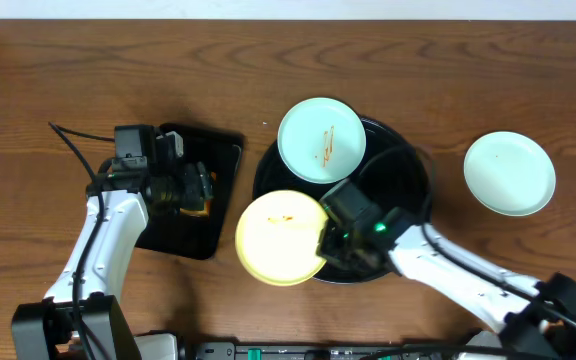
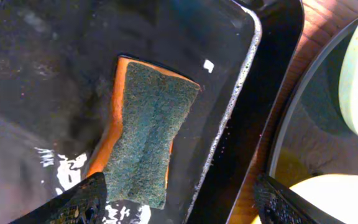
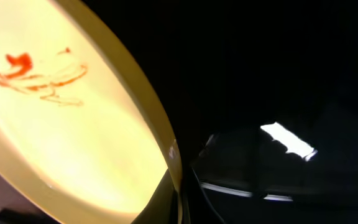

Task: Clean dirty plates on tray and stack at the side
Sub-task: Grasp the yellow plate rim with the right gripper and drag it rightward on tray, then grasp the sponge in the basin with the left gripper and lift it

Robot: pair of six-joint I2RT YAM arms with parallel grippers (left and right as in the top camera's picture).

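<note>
The round black tray (image 1: 413,170) sits mid-table. A mint-blue plate (image 1: 320,139) with an orange smear rests on its far left rim. The pale yellow plate (image 1: 280,237), smeared orange-red, overhangs the tray's left front edge; my right gripper (image 1: 330,240) is shut on its rim, also seen in the right wrist view (image 3: 174,186) with the yellow plate (image 3: 61,112). A clean mint-blue plate (image 1: 509,173) lies on the bare wood at the right. My left gripper (image 2: 179,202) is open above an orange sponge with a green scouring pad (image 2: 145,134).
The sponge lies in a small rectangular black tray (image 1: 213,200) holding wet film (image 2: 55,74), left of the round tray. A black cable (image 1: 73,137) runs behind the left arm. The table's front edge is near both arm bases.
</note>
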